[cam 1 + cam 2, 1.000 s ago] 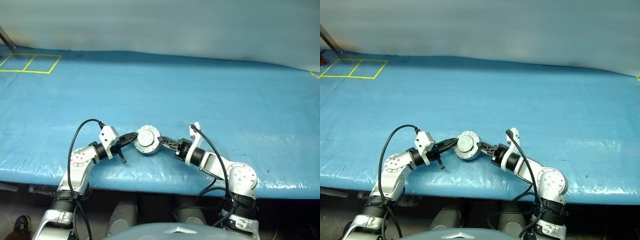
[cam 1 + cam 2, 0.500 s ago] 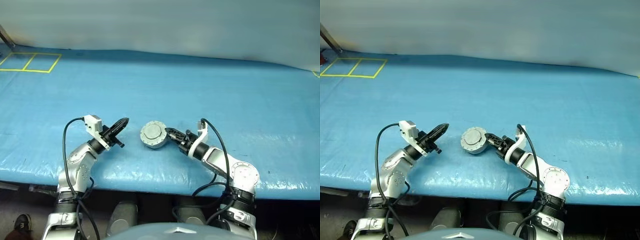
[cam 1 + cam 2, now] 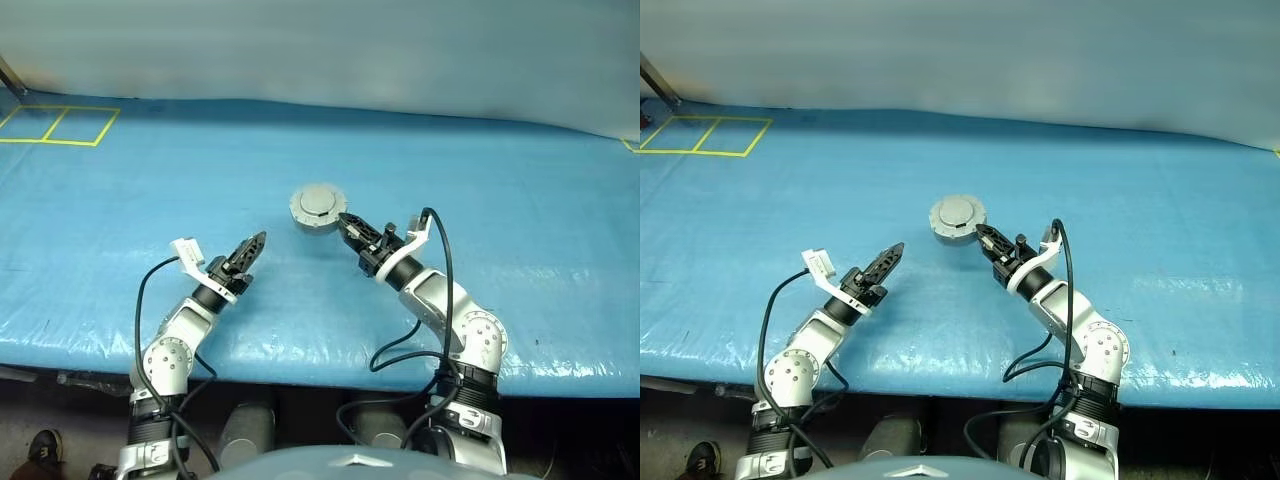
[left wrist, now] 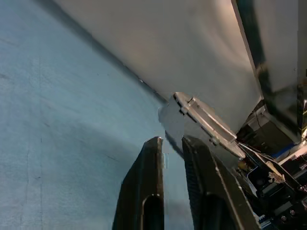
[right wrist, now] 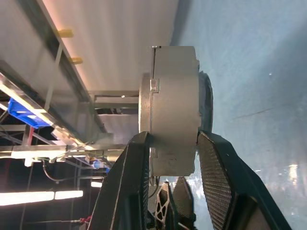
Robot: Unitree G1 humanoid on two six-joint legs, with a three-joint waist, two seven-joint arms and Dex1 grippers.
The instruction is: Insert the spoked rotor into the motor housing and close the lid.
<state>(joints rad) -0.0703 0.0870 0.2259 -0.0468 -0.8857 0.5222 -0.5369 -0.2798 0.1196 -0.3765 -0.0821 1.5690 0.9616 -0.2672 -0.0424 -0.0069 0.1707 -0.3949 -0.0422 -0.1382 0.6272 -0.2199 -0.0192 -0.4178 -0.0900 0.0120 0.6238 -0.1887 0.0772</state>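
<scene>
The right gripper (image 3: 345, 222) has lifted the clamped motor housing (image 3: 318, 208) — lid apparently on — while the left gripper (image 3: 256, 243), slightly parted, has withdrawn.

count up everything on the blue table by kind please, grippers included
Round silver motor housing with its silvery-grey lid on: 1
Black two-fingered grippers, left gripper and right gripper: 2
Total: 3

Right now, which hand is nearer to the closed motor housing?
The right hand. It is shut on the motor housing, one finger on each flat face. The left hand is apart from it, empty, lower and to its left over the blue table.
</scene>
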